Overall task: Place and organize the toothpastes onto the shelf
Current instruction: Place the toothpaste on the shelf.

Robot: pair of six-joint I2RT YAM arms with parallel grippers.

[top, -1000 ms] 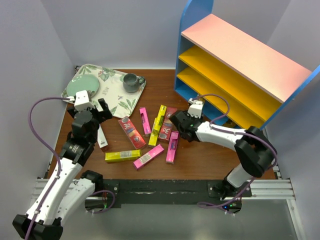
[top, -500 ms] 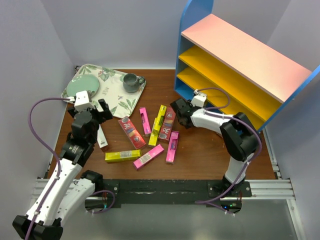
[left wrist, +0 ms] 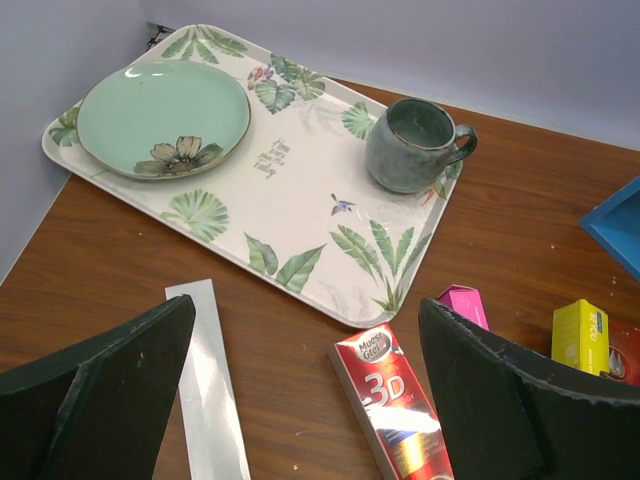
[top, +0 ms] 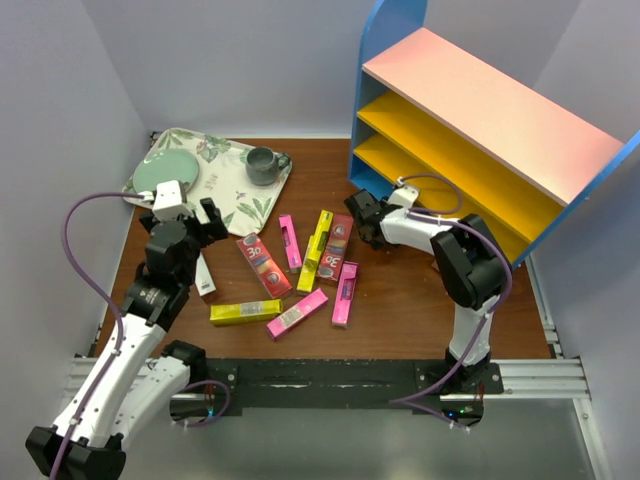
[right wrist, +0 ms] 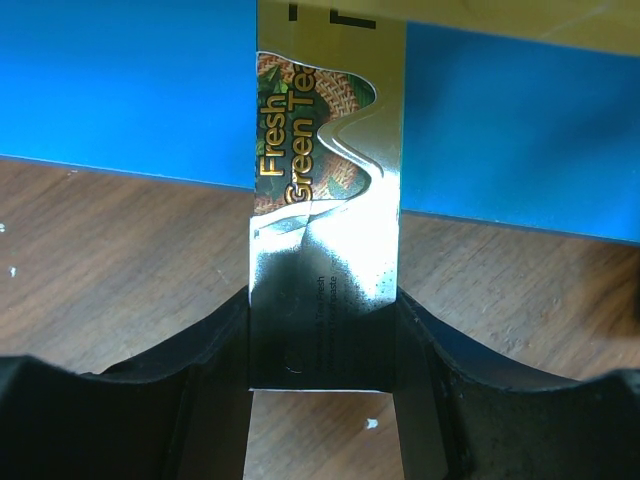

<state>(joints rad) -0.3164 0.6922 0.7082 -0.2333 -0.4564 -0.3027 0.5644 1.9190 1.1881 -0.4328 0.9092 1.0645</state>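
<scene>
Right gripper [right wrist: 325, 345] swung far toward blue-sided tiered shelf [top: 480, 100], pinching silvery green-tea cardboard carton [right wrist: 330, 200] | step: carrying carton to shelf | next: release onto blue bottom board | left gripper [left wrist: 305, 370] spread, idle

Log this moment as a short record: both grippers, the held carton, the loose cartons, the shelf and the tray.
left gripper: open, holding nothing, over the table near the tray
right gripper: shut on the green-tea carton
green-tea carton: silvery, sticking out from the jaws toward the shelf's blue panel
loose cartons: eight lying flat on the table; pink, yellow, red, one white
shelf: no carton visible on its boards in the top view
tray: holds a green plate and a grey mug
</scene>
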